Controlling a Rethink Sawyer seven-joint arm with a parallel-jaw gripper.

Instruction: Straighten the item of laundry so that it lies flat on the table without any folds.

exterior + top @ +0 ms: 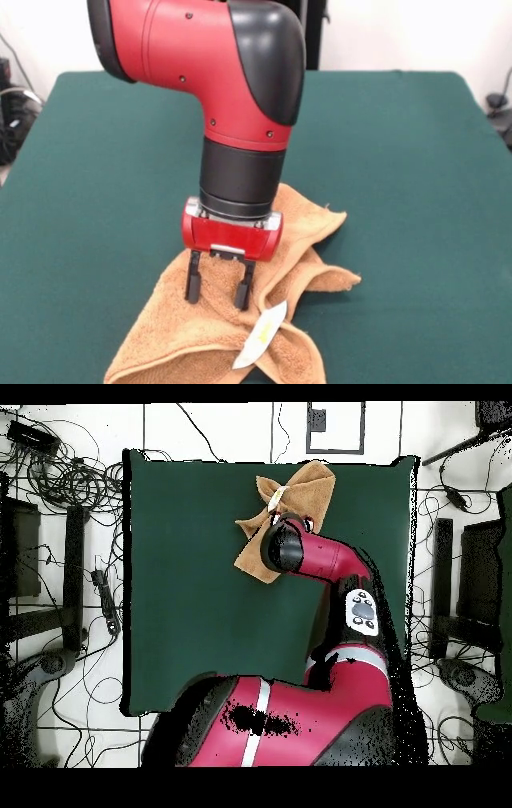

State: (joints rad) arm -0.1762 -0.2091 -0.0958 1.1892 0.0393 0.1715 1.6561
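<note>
Here the orange-tan towel (228, 320) lies crumpled on the dark green surface (416, 160), at the near edge in the front view, with part of it running out of the picture at the bottom. It is bunched toward its middle, so that separate corners fan outward: one reaches up and right toward the centre of the surface, one points right, and two spread down to the left and right. A white tag (262, 334) with yellow print (too small to read) sticks out from the bunched part, just in front of the gripper. The gripper (218, 290) hangs down at a tilt from the red and black arm (232, 88), its two black fingers (193, 280) spread apart, tips at or just above the cloth, holding nothing. From overhead, the towel (255, 549) lies near the surface's (180, 604) far edge, partly hidden beneath the arm's (320, 559) wrist.
</note>
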